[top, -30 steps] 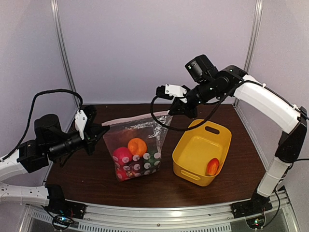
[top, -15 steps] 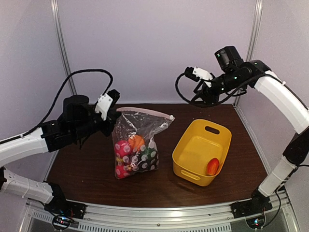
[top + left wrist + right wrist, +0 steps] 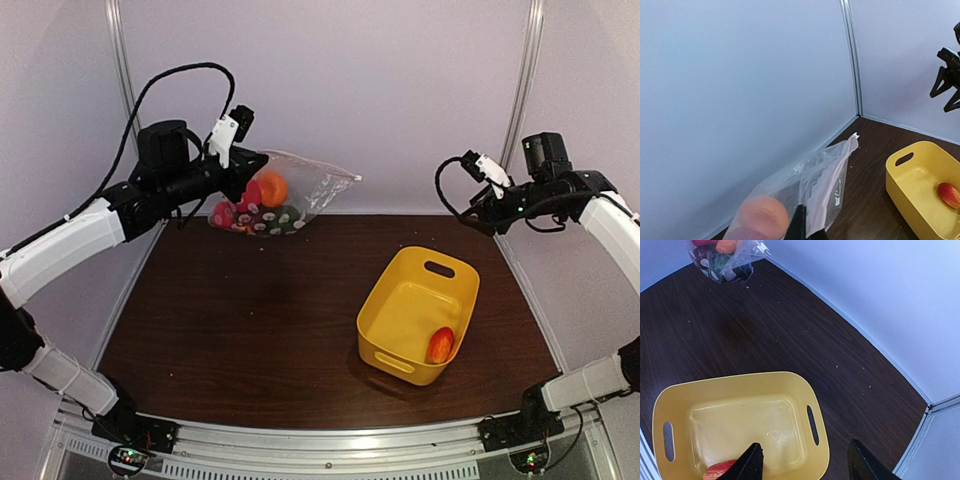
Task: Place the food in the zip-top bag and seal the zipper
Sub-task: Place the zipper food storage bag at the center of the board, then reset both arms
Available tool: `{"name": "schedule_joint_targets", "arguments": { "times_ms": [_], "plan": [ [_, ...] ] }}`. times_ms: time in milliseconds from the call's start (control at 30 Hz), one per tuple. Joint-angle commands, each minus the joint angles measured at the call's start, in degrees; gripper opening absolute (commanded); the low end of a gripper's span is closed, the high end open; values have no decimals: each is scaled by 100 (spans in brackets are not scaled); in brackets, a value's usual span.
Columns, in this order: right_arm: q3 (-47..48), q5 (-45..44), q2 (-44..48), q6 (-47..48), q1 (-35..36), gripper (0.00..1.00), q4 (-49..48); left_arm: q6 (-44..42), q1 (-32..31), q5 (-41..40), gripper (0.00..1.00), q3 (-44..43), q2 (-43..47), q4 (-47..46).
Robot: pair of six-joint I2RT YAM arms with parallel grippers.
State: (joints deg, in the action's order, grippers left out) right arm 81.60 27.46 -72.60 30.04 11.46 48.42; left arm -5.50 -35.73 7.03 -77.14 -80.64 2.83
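Observation:
The zip-top bag (image 3: 285, 195) hangs in the air at the back left, tilted, with my left gripper (image 3: 243, 166) shut on its top edge. Inside it lie several pieces of food: an orange one (image 3: 271, 188), a pink one (image 3: 250, 195) and darker ones. In the left wrist view the gripper (image 3: 802, 215) pinches the bag (image 3: 815, 175) beside the pale zipper (image 3: 840, 167), whose white slider (image 3: 855, 135) sits at the far corner. My right gripper (image 3: 480, 212) stands open, empty, high at the right (image 3: 807, 467). One red-orange piece of food (image 3: 440, 345) lies in the yellow tub (image 3: 400, 300).
The yellow tub (image 3: 805, 390) with handle slots stands on the dark wooden table (image 3: 250, 320) at the right, below and to the left of my right gripper. Pale walls close the table at the back and both sides. Small crumbs dot the wood.
My left arm has lifted the bag off the table, up and toward the back left. The right gripper has let go of the bag's corner, opened and swung away to the right.

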Motion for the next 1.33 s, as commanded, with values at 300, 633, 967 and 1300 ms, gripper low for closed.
{"name": "schedule_joint_targets", "arguments": {
  "times_ms": [300, 633, 967, 1300],
  "plan": [
    [-1264, 516, 831, -275, -131, 59, -685, 1555, -207, 2230, 0, 3062, 1027, -613],
    [-1522, 512, 1121, -693, -279, 60, -832, 1787, -400, 2373, 39, 3263, 2180, 661],
    [-2309, -1285, 2412, -2479, -879, 100, -2203, 1178, -383, -1783, 98, 1978, 2517, 1502],
    [-3092, -2341, 2872, -2956, -877, 100, -2977, 604, -357, -3509, 98, 2247, 2043, 406]
  ]
}}
